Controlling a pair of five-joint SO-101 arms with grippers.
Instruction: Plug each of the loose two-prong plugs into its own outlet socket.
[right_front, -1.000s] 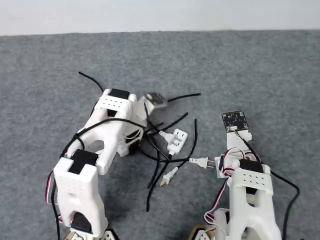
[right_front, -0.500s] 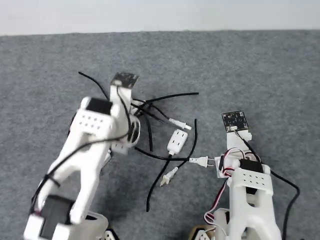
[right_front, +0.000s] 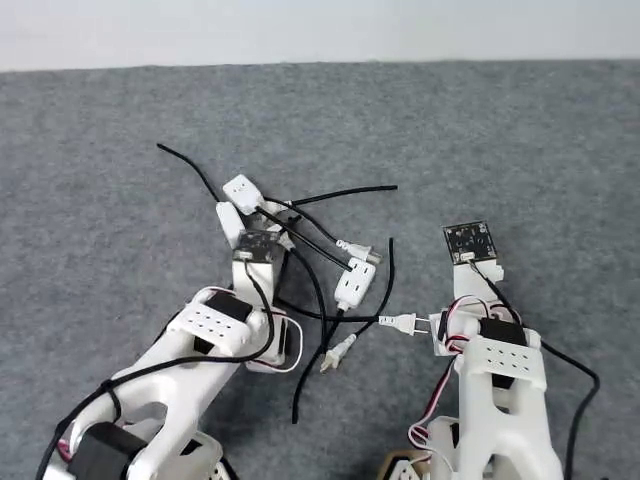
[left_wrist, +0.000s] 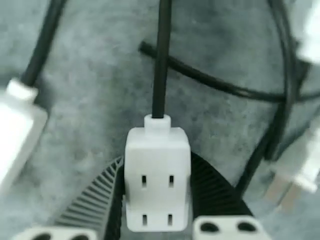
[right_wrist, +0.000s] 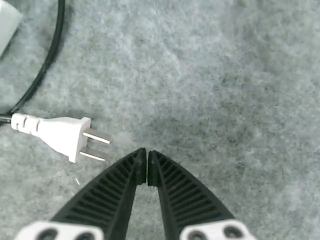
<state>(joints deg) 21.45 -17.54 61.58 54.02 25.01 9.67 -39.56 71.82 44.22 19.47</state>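
Left gripper (right_front: 238, 205) is clamped on a white outlet socket (right_front: 243, 190) at the left side of the cord tangle in the high view. A second socket (right_front: 355, 283) lies mid-tangle with loose plugs (right_front: 340, 352) near it. Left wrist view: the jaws pinch that socket's flat sides, slots facing the camera, black cord (left_wrist: 160, 60) running straight off. It's light hard plastic, probably a bit slick, and stiff cords will tug it. Right wrist view: right gripper (right_wrist: 146, 167) is closed on nothing, just beside a two-prong plug (right_wrist: 62, 135) lying flat on the grey carpet (right_wrist: 225, 75). I'd grab its body, not the prongs. Crossing cords look like the main obstacle.
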